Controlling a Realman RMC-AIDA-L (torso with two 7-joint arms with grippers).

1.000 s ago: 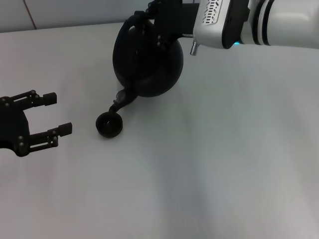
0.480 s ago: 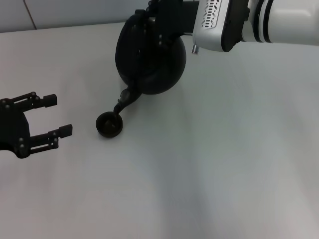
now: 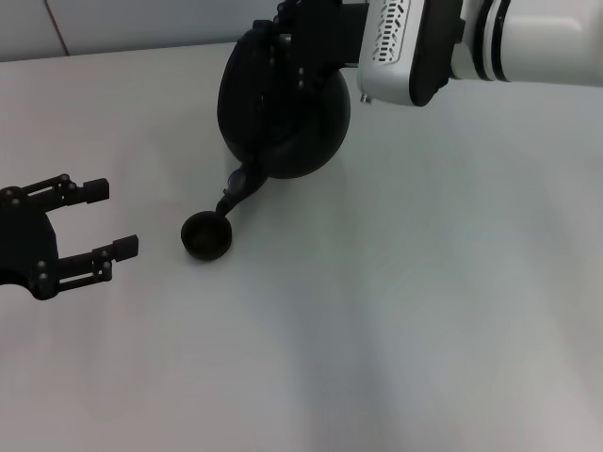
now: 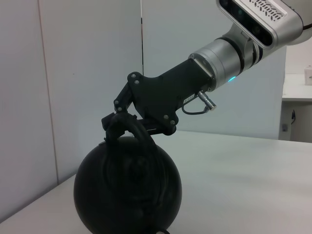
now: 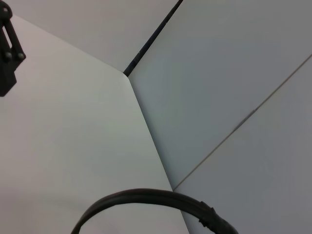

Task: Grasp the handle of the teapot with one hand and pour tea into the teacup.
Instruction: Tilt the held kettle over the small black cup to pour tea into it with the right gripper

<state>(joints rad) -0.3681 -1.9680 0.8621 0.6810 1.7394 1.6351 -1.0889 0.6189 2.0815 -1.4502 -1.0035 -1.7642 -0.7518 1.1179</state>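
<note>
The big round black teapot [image 3: 283, 113] hangs tilted above the white table, its stubby spout [image 3: 240, 186] pointing down over the small dark teacup [image 3: 206, 235]. My right gripper [image 3: 283, 42] is shut on the teapot's arched handle [image 4: 129, 131]; the left wrist view shows its black fingers clamped on the hoop above the round teapot [image 4: 127, 190]. A curve of the handle [image 5: 151, 200] crosses the right wrist view. My left gripper [image 3: 99, 218] rests open at the left of the table, apart from the cup, holding nothing.
The white table [image 3: 424, 311] stretches wide to the right and front of the cup. A pale wall [image 4: 73, 73] rises behind the far edge. The right arm's white forearm [image 3: 499, 42] reaches in from the upper right.
The teapot has stayed about where it was, its spout still over the cup. The left gripper has stayed still.
</note>
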